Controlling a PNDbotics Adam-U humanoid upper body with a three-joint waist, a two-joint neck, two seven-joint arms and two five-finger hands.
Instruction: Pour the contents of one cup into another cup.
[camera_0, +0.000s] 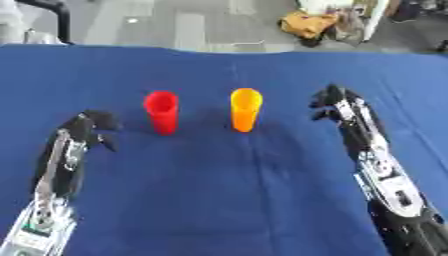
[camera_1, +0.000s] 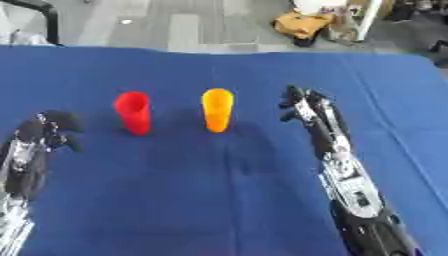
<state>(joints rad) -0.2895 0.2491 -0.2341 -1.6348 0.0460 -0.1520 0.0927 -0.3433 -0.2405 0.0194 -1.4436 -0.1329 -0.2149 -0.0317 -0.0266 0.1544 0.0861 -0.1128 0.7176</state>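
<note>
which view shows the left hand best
The left eye view: the left hand and its forearm sit well inside the picture, beside the red cup. The right eye view shows it at the left edge, arm partly cropped.

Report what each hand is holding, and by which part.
Nothing is held. The left hand and right hand flank the red cup and orange cup, touching neither.

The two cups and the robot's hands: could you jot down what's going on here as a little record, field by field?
surface: blue cloth over the table
red cup: upright, on the robot's left
orange cup: upright, beside the red one, apart from it
left hand: left of the red cup, fingers curled, holding nothing
right hand: right of the orange cup, not touching it, fingers curled
cup contents: cannot tell
pouring: not yet begun
</note>
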